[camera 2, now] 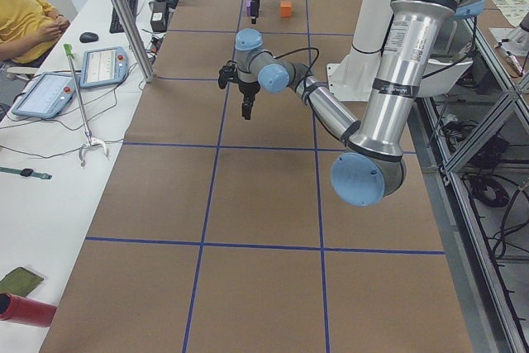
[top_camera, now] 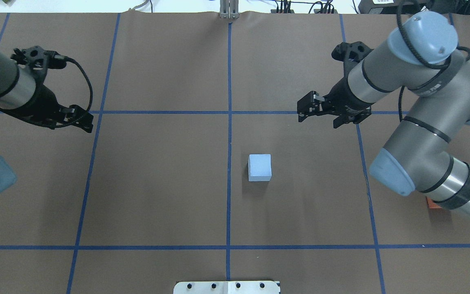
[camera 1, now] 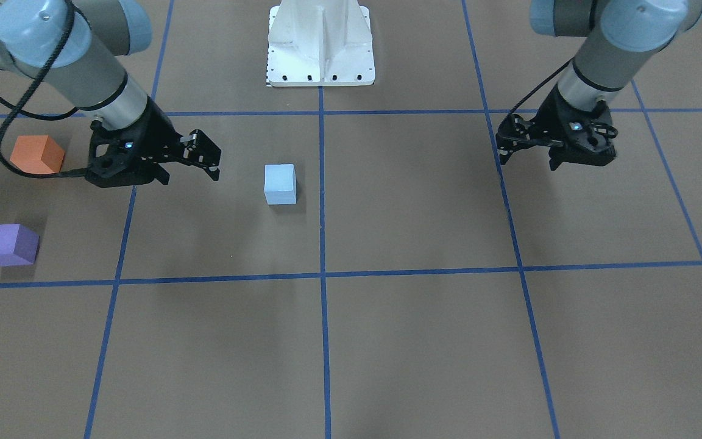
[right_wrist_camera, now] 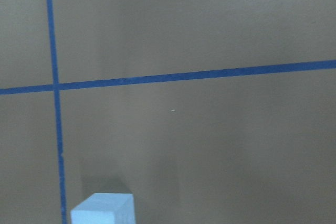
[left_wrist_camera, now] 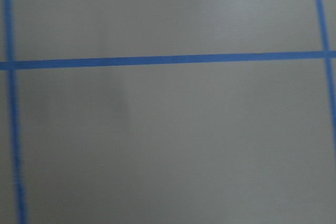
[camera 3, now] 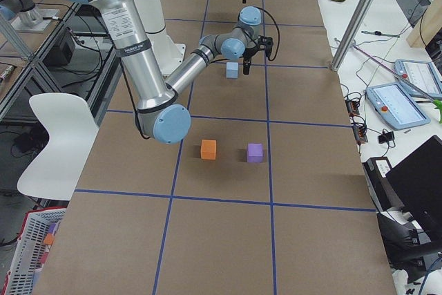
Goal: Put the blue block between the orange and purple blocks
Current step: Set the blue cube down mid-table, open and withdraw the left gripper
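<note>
The light blue block [camera 1: 280, 183] stands alone near the table's middle; it also shows in the overhead view [top_camera: 259, 167] and at the bottom edge of the right wrist view [right_wrist_camera: 102, 209]. The orange block [camera 1: 36, 154] and the purple block [camera 1: 8, 244] sit apart from each other on the robot's right side, with a gap between them [camera 3: 208, 148] [camera 3: 255, 152]. My right gripper [camera 1: 216, 163] is open and empty, above the table between the orange and blue blocks. My left gripper [camera 1: 501, 146] is open and empty, far from all the blocks. The purple block is hidden in the overhead view.
The white robot base [camera 1: 320, 42] stands at the table's robot-side edge. Blue tape lines [camera 1: 322, 274] divide the brown table into squares. An operators' side table with tablets [camera 2: 103, 64] runs along the far side.
</note>
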Available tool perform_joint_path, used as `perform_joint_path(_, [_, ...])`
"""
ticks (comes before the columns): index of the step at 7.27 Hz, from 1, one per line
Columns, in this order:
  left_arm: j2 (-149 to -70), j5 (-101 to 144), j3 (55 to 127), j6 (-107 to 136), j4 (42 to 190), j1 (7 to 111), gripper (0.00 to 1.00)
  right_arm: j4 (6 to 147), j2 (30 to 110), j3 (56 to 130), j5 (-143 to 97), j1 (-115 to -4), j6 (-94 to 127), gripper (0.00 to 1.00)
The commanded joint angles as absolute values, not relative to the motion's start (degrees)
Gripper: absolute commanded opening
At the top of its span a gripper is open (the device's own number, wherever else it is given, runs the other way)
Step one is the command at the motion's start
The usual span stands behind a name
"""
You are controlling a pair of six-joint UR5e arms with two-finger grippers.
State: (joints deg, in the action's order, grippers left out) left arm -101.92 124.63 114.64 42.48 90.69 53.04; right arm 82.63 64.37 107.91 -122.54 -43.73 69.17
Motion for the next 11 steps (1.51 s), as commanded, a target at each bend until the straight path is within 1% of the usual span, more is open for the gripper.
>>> perform_joint_path(1, [-97.57, 127.52, 114.87, 35.17, 90.70, 58.26, 1.00, 82.71, 61.44, 107.84, -118.31, -39.30, 73.91, 1.00])
perform_joint_path(6, [-96.94, 127.71, 114.87, 35.42, 90.70, 58.62, 1.00, 83.41, 59.77, 105.74, -108.48, -32.18, 76.81, 1.00])
perform_joint_path(8, [-96.94, 127.62, 114.70, 35.59, 90.70, 58.62, 1.00, 83.32, 56.27, 100.23, -105.13, -29.80, 77.52, 0.99])
perform_joint_path(11, [-96.94, 127.62, 114.52, 35.68, 90.70, 58.62, 1.00, 83.23, 56.51, 99.84, -101.17, -26.64, 73.33, 0.99])
